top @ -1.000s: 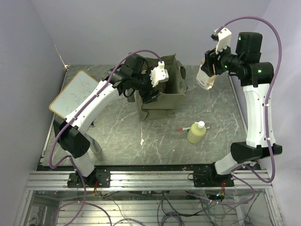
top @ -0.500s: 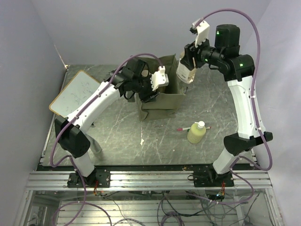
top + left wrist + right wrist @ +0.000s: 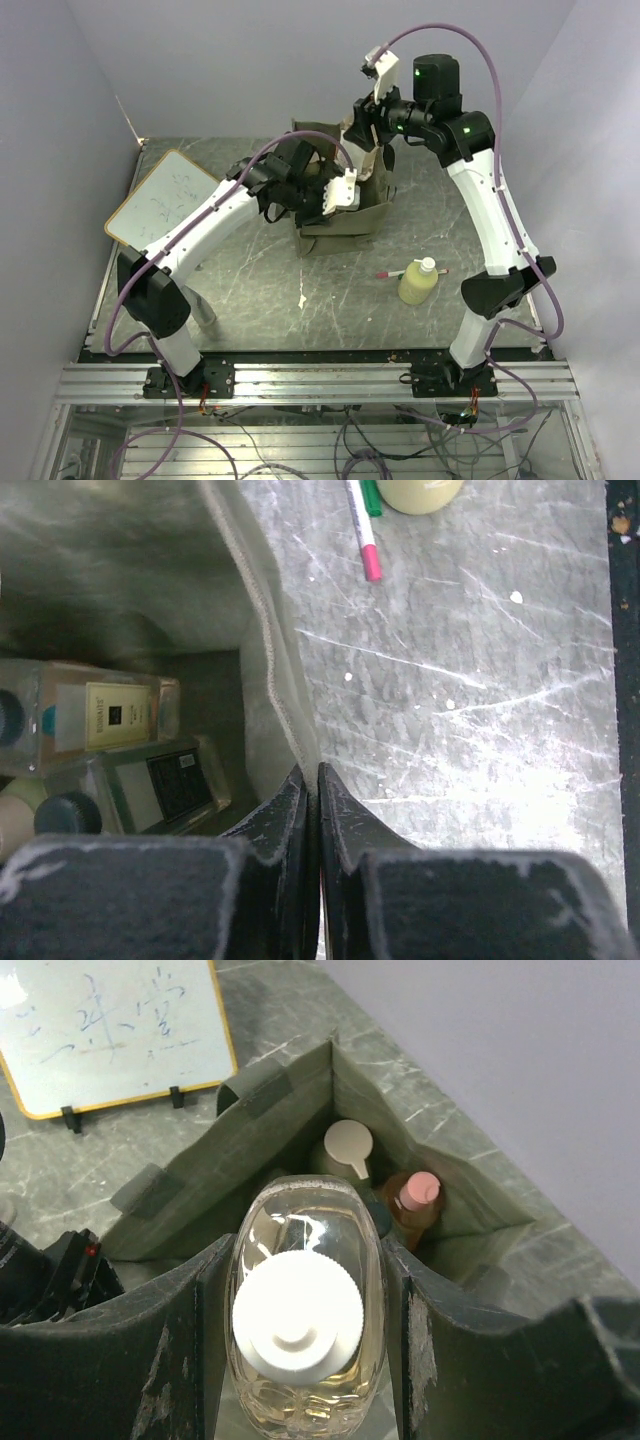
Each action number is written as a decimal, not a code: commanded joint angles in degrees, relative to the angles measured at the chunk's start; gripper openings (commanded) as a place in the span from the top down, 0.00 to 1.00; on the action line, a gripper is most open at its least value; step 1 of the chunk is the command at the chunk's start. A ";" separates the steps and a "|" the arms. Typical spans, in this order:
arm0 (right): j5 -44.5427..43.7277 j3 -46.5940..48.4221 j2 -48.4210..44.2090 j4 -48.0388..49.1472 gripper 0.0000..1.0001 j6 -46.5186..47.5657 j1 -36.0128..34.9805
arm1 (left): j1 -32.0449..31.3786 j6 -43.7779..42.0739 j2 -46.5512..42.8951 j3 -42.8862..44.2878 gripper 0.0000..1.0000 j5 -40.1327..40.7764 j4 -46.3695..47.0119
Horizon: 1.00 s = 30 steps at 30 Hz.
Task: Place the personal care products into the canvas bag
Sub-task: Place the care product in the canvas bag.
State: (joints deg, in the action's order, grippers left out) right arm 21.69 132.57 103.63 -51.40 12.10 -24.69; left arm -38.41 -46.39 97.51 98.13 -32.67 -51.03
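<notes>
Just changed, left side: the left gripper point(image 3: 310, 780) had its jaws spread at the canvas bag point(image 3: 345, 215) a second ago. They are now pressed together on the bag's rim point(image 3: 268, 650), with the fabric pinched between them.
Just changed, right side: the right gripper point(image 3: 305, 1265) was well off to the right of the bag. It now hangs above the bag's mouth.
Right jaws: closed on the flanks of a clear bottle point(image 3: 305, 1290), its white cap toward the wrist camera.
Bag contents: an amber square bottle point(image 3: 100, 715) and a dark-labelled bottle point(image 3: 165, 780) lie on the bag floor. A beige-capped container point(image 3: 348, 1145) and the slim orange bottle point(image 3: 413, 1200) sit at the far corner.
Outstanding item: one yellow-green bottle point(image 3: 418, 282) lies on the table point(image 3: 250, 280), just beside the pen point(image 3: 385, 272), which is not to be packed.
Bystander: the whiteboard point(image 3: 160, 200) stands left of the bag, well apart.
Meaning for task: the bag wall appears braced and the carried bottle is lined up over the opening. The step in hand is judged to be lowering and release.
Caution: the held bottle is above containers already packed, so a release from height could knock them over.
</notes>
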 commanded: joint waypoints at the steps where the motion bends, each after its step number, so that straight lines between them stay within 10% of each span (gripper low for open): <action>1: 6.52 -2.59 -2.05 11.76 1.00 1.41 -0.01 | -1.78 -5.23 -2.13 -2.03 0.85 -3.92 -3.57; 30: 22.29 -4.69 9.03 0.74 1.00 19.30 2.43 | 2.40 -3.54 -3.23 -2.38 0.93 -5.89 -2.11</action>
State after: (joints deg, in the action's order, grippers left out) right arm 40.27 125.73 111.28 -51.64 26.92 -22.76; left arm -36.53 -50.50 96.38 96.14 -35.86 -52.93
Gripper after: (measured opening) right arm 0.530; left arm 0.093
